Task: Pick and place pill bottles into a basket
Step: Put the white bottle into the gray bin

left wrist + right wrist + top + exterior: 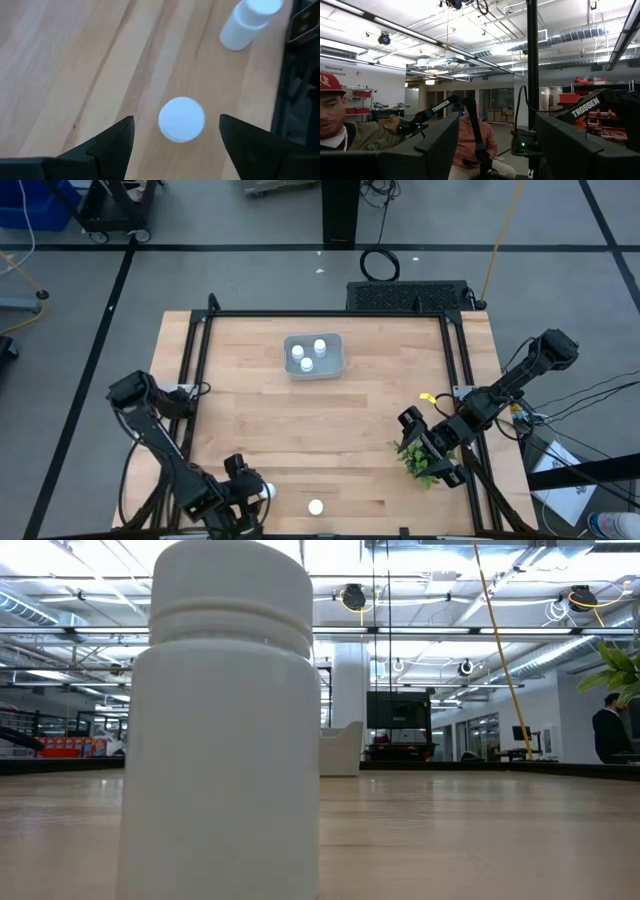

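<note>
Left gripper (175, 132) hung over the bottom edge of the table in the high view, fingers (107, 145) spread wide, and right there between them sat a pill bottle (181, 119), seen cap-on. That meant the bottle stood upright, its long axis running straight up toward the wrist, nothing touching it yet. The gap either side looked even, so by my read a straight drop and a squeeze was all this called for. A second loose bottle (245, 22) stood just beyond the first in the left wrist view, near the table's edge, and it was the same one at bottom centre of the high view (316, 507). The low view had it looming at frame left, upright.

Out from there, the basket (338, 362) lay well apart, upper centre of the high view, with three bottles (308, 356) already standing inside. Two left to go, then, judging by the count.

Right gripper (425, 442) waited at lower right of the high view beside the green plant (420, 460), jaws open on nothing, its camera staring off into the room. Left arm was plainly the nearer one for both loose bottles
</note>
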